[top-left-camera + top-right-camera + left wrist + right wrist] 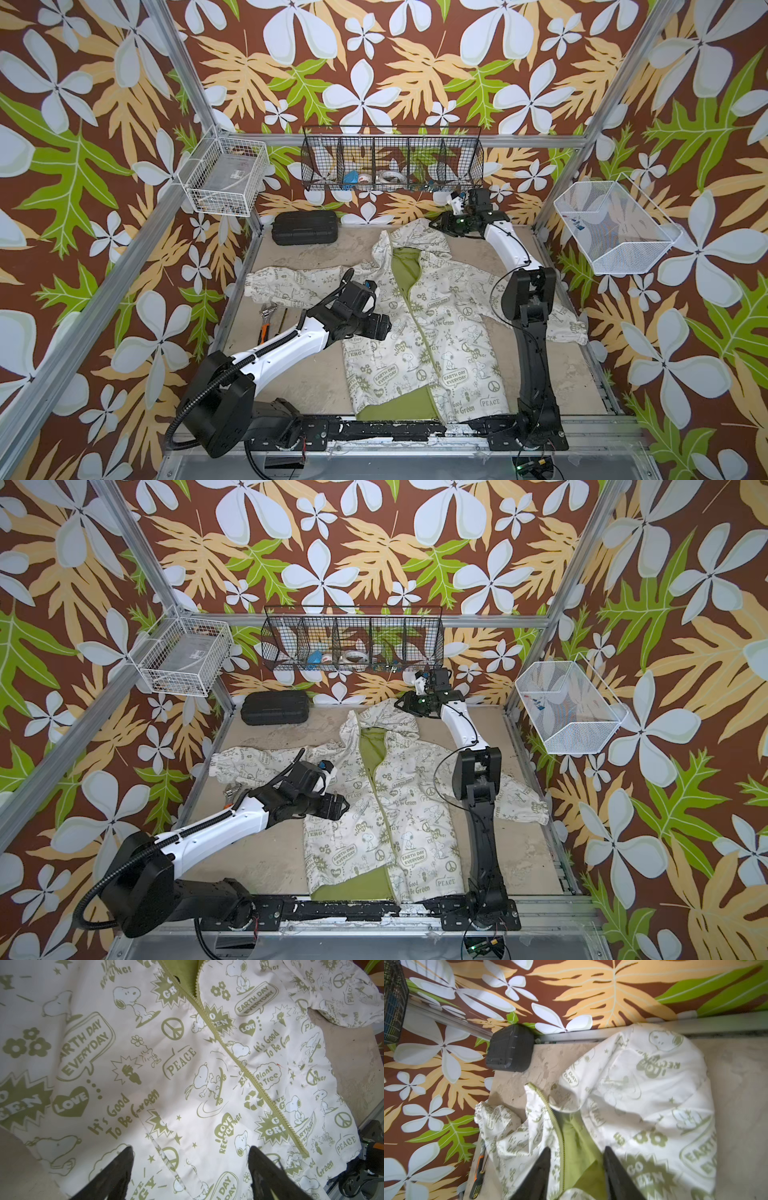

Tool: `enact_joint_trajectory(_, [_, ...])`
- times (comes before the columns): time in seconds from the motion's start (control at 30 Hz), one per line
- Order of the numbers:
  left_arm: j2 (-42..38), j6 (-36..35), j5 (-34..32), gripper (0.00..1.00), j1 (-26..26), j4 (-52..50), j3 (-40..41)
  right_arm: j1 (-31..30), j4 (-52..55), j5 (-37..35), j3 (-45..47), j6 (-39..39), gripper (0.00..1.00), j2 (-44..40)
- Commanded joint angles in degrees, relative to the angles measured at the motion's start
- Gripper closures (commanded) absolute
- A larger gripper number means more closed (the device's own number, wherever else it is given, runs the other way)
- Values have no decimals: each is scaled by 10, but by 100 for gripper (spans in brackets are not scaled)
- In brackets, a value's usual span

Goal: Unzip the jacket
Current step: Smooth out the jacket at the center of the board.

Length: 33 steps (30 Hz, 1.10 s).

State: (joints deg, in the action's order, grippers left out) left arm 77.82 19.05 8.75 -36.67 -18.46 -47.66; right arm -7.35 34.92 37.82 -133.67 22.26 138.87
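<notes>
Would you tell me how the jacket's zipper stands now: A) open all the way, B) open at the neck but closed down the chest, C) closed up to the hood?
B: on the jacket, the green zipper parts at the neck, baring green lining, and meshes down the chest.

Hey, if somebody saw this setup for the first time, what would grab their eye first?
Probably the loud wallpaper of white flowers and tan and green leaves on every wall. Next, the cream jacket printed with olive cartoons, spread flat mid-table, its green zipper parted at the neck. The left gripper hangs over its front, the right gripper over the hood, both with jaws open.
</notes>
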Motion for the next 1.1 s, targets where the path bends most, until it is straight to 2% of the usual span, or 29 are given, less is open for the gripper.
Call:
enact_joint_trajectory(0.0, [13,-13,5,13,-20,-4,-9,0,25,-37,47,-46,52,-43])
enact_joint_trajectory(0.27, [21,8,-5,15,-65,0,3,-32,54,-32,212,-44,49,-126])
enact_joint_trajectory(0.4, [15,13,-11,15,-82,-6,12,-50,26,-14,242,-41,58,-114])
enact_joint_trajectory(0.6, [-19,32,-19,16,-103,-13,36,-67,5,-5,213,-30,71,-53])
enact_joint_trajectory(0.73, [-53,44,-17,16,-115,-14,64,-77,0,23,126,-12,76,36])
enact_joint_trajectory(0.8, [-71,50,-12,16,-121,-15,77,-81,-11,32,84,2,84,76])
enact_joint_trajectory(0.9, [-93,60,-8,17,-131,-16,89,-84,-33,39,34,22,91,118])
enact_joint_trajectory(1.0, [-101,65,-19,17,-152,-20,89,-84,-35,29,-1,28,92,141])
enact_joint_trajectory(1.07, [-95,64,-31,17,-167,-24,81,-81,-30,24,-6,27,89,145])
